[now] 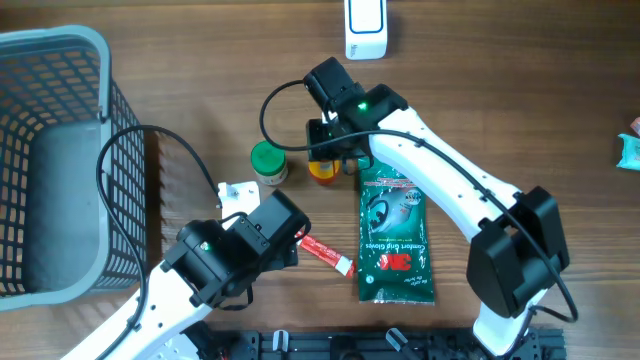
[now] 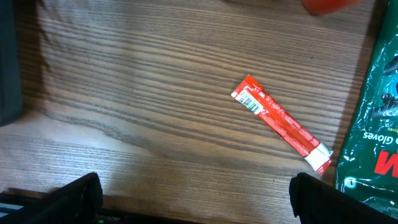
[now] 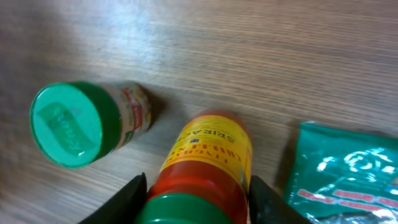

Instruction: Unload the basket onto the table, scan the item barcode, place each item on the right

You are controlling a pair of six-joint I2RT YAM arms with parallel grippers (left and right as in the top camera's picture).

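A sriracha bottle with a yellow label, red body and green cap stands on the wooden table; from overhead the bottle is mostly hidden under the wrist. My right gripper is shut on it just below the cap, with a finger against each side. The right gripper is at the table's middle. A white scanner stands at the far edge. My left gripper hangs open over bare wood with nothing between its fingers, and a red sachet with a barcode lies beyond it.
A green-lidded jar stands just left of the bottle. A green glove pack lies to the bottle's right. The red sachet lies by the left gripper. A grey wire basket fills the left side.
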